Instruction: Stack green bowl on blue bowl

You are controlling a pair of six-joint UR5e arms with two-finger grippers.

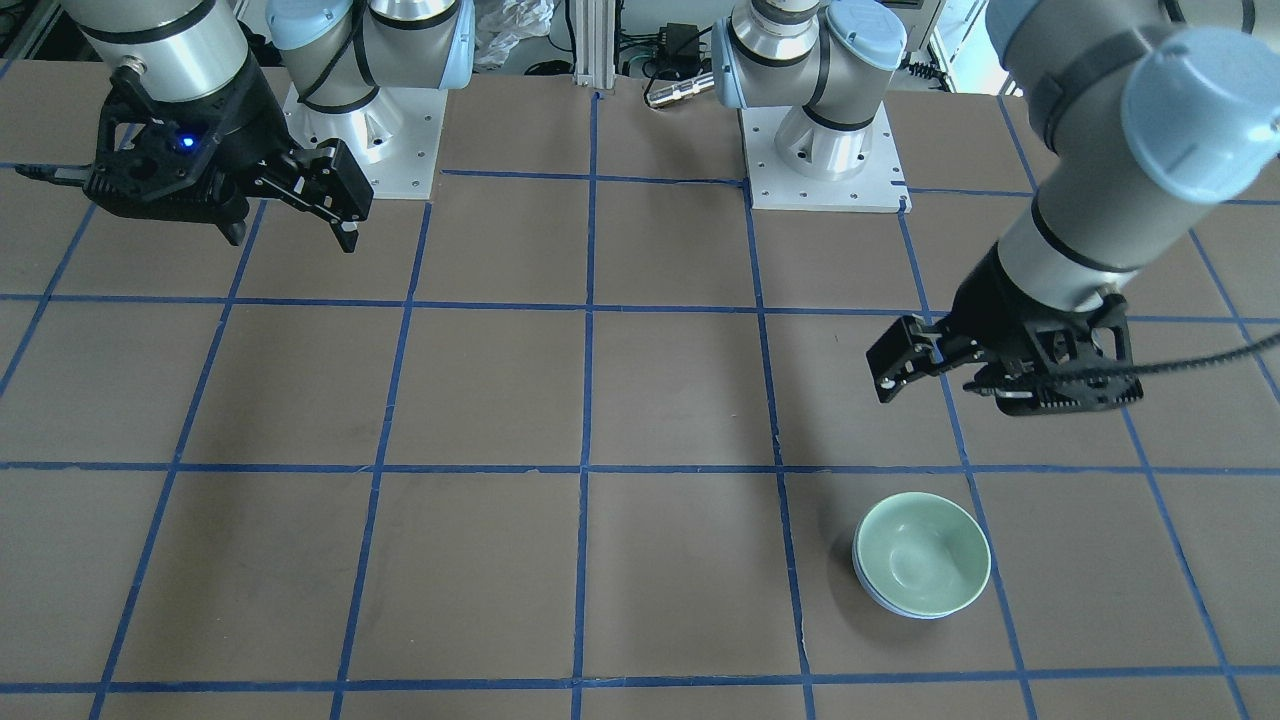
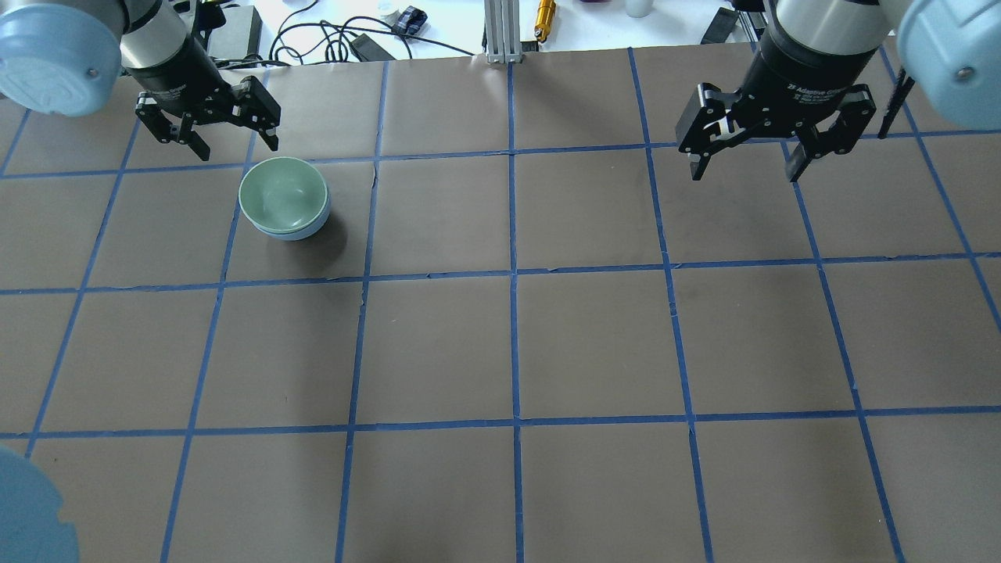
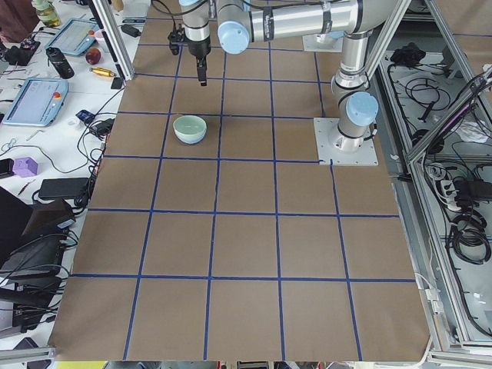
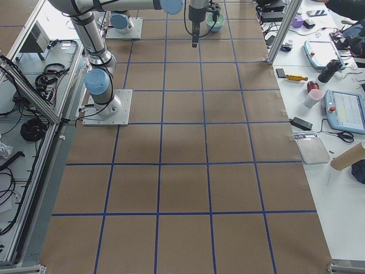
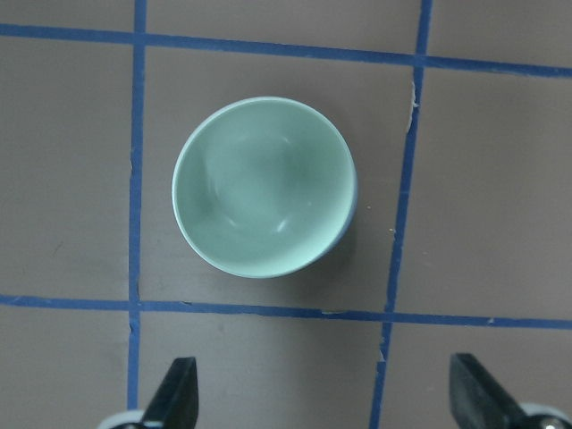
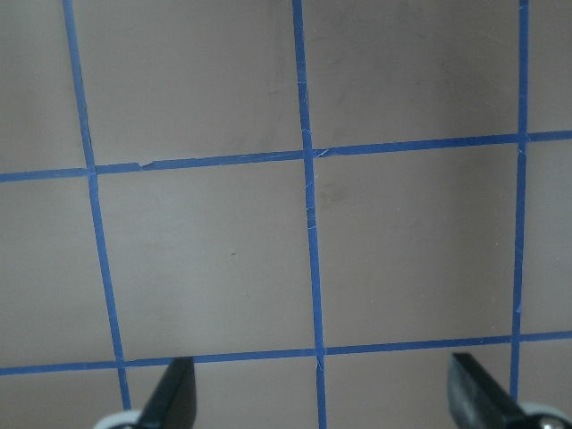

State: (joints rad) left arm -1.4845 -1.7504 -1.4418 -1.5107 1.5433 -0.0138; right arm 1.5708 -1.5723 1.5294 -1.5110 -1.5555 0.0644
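1. The green bowl (image 2: 283, 195) is seated upright inside the blue bowl (image 2: 310, 228). Only a thin blue sliver is seen under the green rim.
2. The stack is set on the counter (image 2: 594, 336), on the robot's L side, towards the edge far from the robot's bases. It is kept inside one square of the blue tape grid (image 2: 513, 274), w/ no tape line touched.
3. The L gripper (image 2: 238, 147) is held raised in the air near the stack, w/o contact. Its fingers (image 5: 176, 398) are spread wide & nothing is gripped.
4. In the L wrist view the stack is seen ahead of the two fingertips, well clear of both, w/ light glints on the smooth green inside.
5. The R gripper (image 2: 745, 173) is held raised over the counter's R side, well apart from the bowls. Its fingers (image 6: 172, 398) are likewise spread wide & nothing is gripped; plain counter & tape lines are seen beneath.
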